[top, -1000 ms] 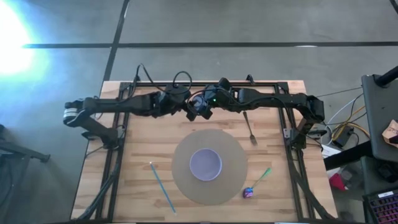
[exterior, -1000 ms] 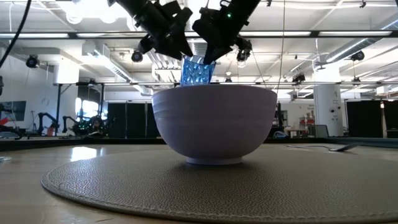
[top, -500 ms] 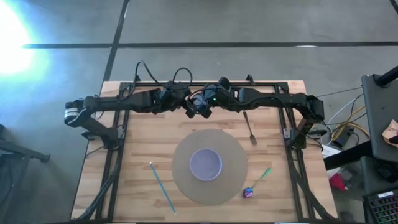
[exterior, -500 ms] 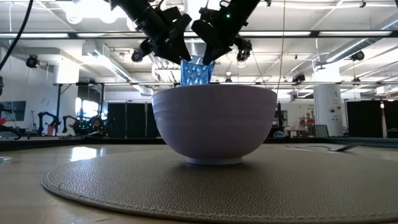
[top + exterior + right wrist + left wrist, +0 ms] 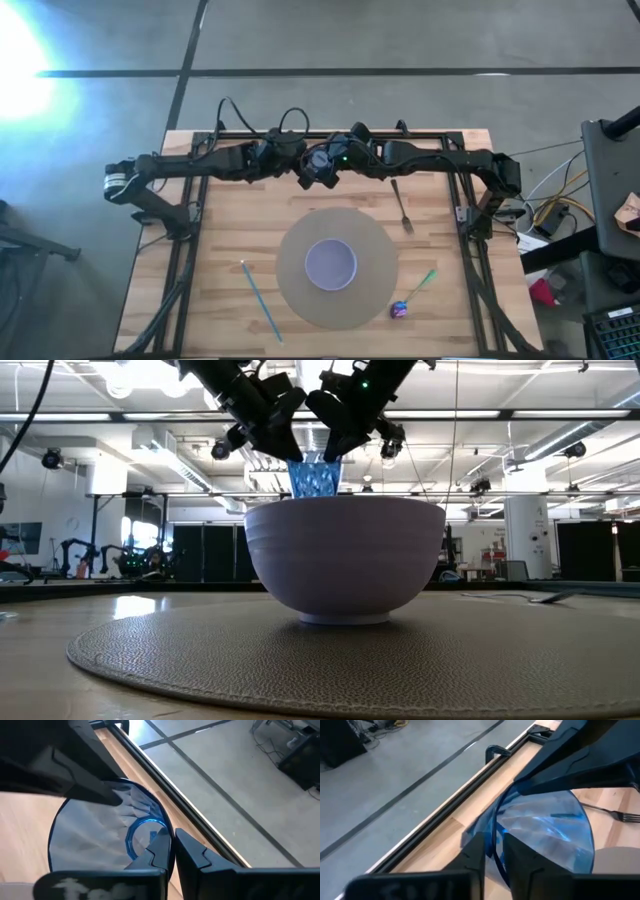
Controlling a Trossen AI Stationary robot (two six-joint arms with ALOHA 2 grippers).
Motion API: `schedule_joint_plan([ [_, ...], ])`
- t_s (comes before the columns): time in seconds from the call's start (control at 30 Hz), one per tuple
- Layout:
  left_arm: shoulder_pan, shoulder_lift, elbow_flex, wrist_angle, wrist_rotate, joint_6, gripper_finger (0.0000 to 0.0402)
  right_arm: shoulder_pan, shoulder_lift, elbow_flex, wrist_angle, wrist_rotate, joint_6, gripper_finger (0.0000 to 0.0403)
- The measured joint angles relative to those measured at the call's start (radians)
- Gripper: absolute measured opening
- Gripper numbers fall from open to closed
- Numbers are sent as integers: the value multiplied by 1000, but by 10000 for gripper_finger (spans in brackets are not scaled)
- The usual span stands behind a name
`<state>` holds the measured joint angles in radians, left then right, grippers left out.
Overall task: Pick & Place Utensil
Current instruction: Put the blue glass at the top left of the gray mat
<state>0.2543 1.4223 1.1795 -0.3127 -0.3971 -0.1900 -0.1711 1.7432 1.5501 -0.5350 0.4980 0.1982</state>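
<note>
- High view: both arms reach in from the sides and meet at the far middle of the tabletop (image 5: pixel 230 230). The left pincer (image 5: pixel 297 166) and right pincer (image 5: pixel 318 172) converge on one spot, consistent with a shared hold. The utensils lie untouched: a fork (image 5: pixel 401 206) near the right arm, a blue straw-like stick (image 5: pixel 260 299) left of the round mat (image 5: pixel 290 290), and a green-handled piece (image 5: pixel 415 292) off the mat's right edge. The pale bowl (image 5: pixel 330 264) sits at the mat's centre, presumably as the drop point.
- Low view: the bowl (image 5: pixel 344 557) fills the foreground on the mat (image 5: pixel 300 655). Behind and above its rim, a blue faceted cup (image 5: pixel 315 477) hangs between the two pincers, clear of the tabletop.
- Left wrist view: the left pincer (image 5: pixel 493 851) is closing on the cup (image 5: pixel 550 832), one finger inside the rim and one outside, a grip that keeps the mouth free. The fork (image 5: pixel 612 813) shows beyond.
- Right wrist view: the right pincer (image 5: pixel 173 851) is clamped on the opposite rim of the cup (image 5: pixel 95 832), with the left arm's fingers across from it. In my judgement this is a handover or joint carry; no utensil has been picked up yet.
</note>
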Motion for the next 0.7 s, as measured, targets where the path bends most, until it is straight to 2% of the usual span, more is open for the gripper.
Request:
schedule_joint_plan([
  [0.13,2,0,0,6,-7,19,16,0,0,0,-1,0,0,14],
  [0.7,1,0,-2,-16,-9,50,13,3,0,0,-5,-11,-10,14],
])
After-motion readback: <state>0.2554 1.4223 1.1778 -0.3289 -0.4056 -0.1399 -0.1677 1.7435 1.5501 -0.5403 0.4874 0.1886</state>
